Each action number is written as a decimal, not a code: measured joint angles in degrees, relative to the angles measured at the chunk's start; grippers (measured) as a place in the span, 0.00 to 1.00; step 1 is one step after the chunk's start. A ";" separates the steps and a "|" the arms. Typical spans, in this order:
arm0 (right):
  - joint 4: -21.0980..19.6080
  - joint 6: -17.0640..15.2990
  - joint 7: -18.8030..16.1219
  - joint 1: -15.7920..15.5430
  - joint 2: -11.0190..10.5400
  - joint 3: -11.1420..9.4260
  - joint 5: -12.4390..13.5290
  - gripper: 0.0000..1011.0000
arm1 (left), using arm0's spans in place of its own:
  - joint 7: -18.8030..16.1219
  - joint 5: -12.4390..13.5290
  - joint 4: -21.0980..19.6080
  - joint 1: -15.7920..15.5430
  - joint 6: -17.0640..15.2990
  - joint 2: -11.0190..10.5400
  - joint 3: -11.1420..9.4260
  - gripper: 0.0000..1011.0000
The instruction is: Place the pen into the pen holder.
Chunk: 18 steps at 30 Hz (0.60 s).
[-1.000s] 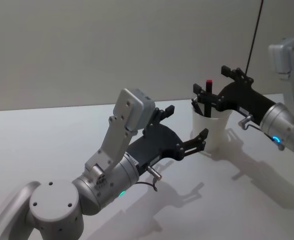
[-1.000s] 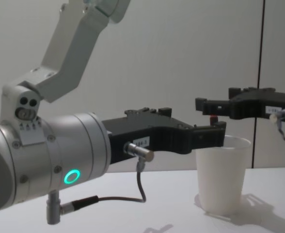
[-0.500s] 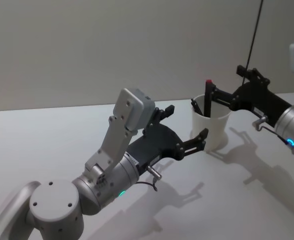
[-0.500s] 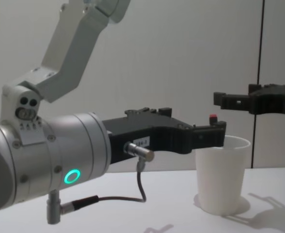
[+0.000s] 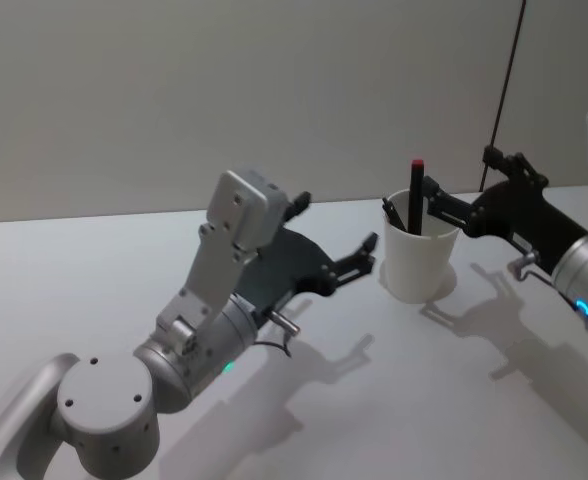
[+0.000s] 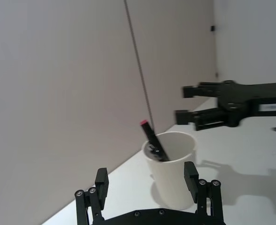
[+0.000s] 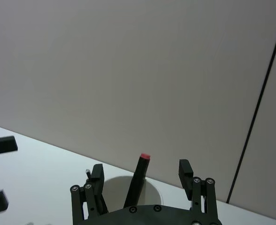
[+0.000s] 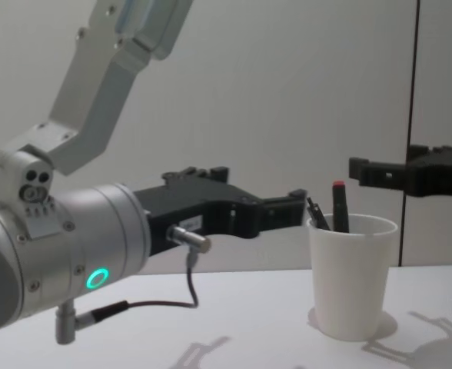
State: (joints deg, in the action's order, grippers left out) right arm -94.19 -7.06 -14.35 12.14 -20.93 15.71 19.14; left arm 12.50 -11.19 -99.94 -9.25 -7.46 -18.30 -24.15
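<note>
The pen (image 5: 415, 196) stands in the white pen holder (image 5: 415, 262) on the table (image 5: 94, 280), leaning against the rim with its red end poking above it (a second dark pen (image 5: 393, 213) rests beside it inside). The left gripper (image 5: 339, 238) hovers just beside the cup, its fingers spread and holding nothing. The right gripper (image 5: 462, 192) hangs near the cup's other side, level with the pen's top, also spread wide and empty.
</note>
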 joint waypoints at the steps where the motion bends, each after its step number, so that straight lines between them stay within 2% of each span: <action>1: -0.22 0.17 0.35 -0.41 0.05 -0.08 -0.09 0.99 | -1.19 -0.03 0.67 -0.42 0.64 -0.35 -0.19 0.99; 12: -3.50 2.52 5.24 -6.46 0.82 -1.41 -1.35 0.99 | -9.36 -0.24 5.34 -3.44 5.22 -2.81 -1.49 0.99; 18: -5.28 3.80 7.86 -9.69 1.20 -2.10 -2.00 0.99 | -11.37 -0.30 6.48 -4.15 6.38 -3.45 -1.82 0.99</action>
State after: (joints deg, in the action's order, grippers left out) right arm -99.47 -3.26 -6.49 2.45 -19.72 13.61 17.14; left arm 1.13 -11.49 -93.45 -13.40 -1.07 -21.75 -25.97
